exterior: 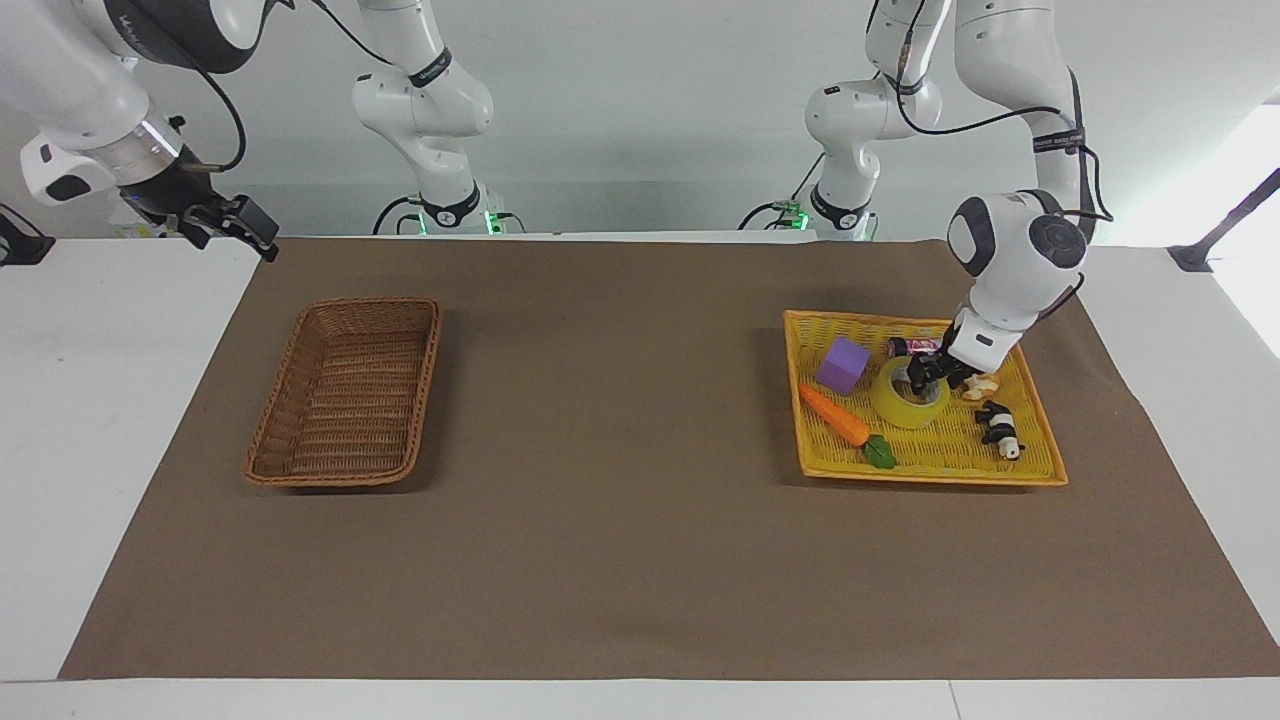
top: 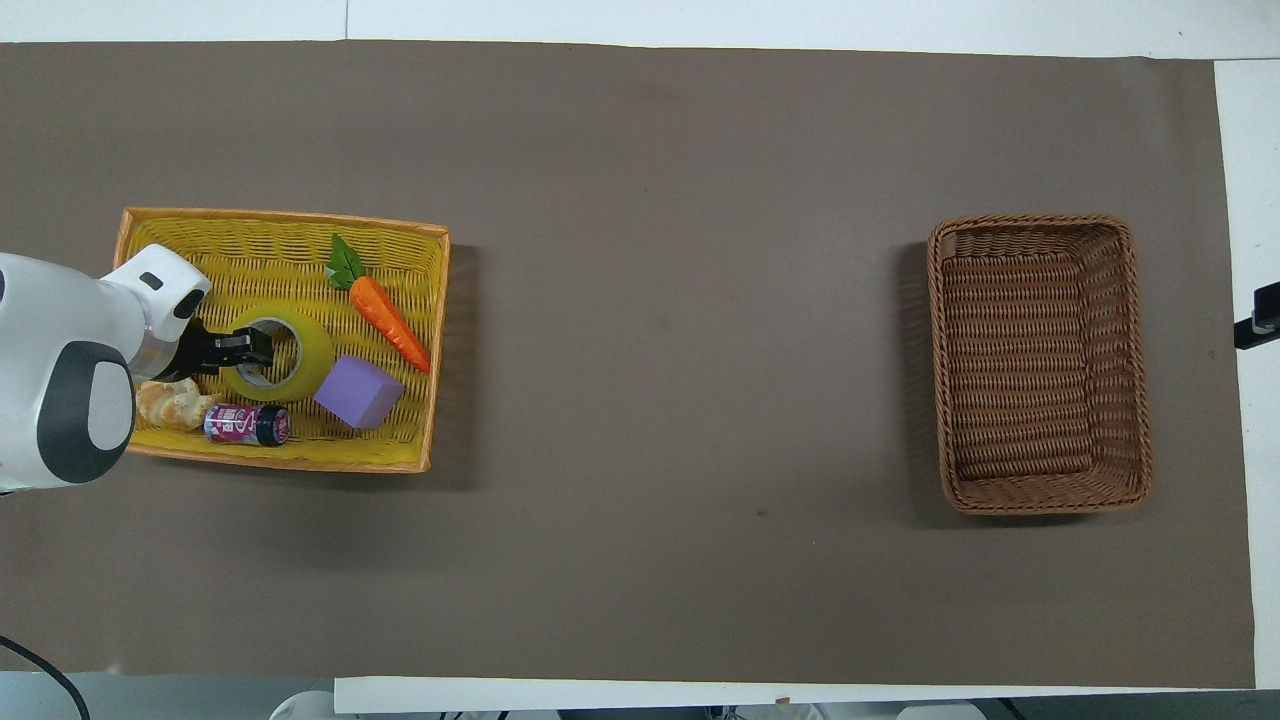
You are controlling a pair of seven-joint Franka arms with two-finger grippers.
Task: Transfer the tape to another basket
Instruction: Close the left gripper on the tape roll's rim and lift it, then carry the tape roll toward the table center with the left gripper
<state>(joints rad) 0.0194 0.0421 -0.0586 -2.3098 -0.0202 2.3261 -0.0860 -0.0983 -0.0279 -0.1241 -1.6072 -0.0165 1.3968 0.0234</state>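
The yellow tape roll (exterior: 905,405) lies flat in the yellow-orange tray (exterior: 930,478) at the left arm's end of the table; it also shows in the overhead view (top: 305,350). My left gripper (exterior: 918,380) is down at the tape's rim on the side toward the left arm's end, reaching into its core (top: 255,350). The tape rests on the tray floor. The dark-brown wicker basket (exterior: 370,302) stands empty at the right arm's end (top: 1035,220). My right gripper (exterior: 255,235) (top: 1258,322) waits above the table's corner near that basket.
The tray (top: 280,215) also holds a purple block (exterior: 842,364), a toy carrot (exterior: 835,415), a small can (exterior: 905,346), a tan pastry-like piece (exterior: 982,382) and a black-and-white toy animal (exterior: 998,428). A brown mat covers the table between the baskets.
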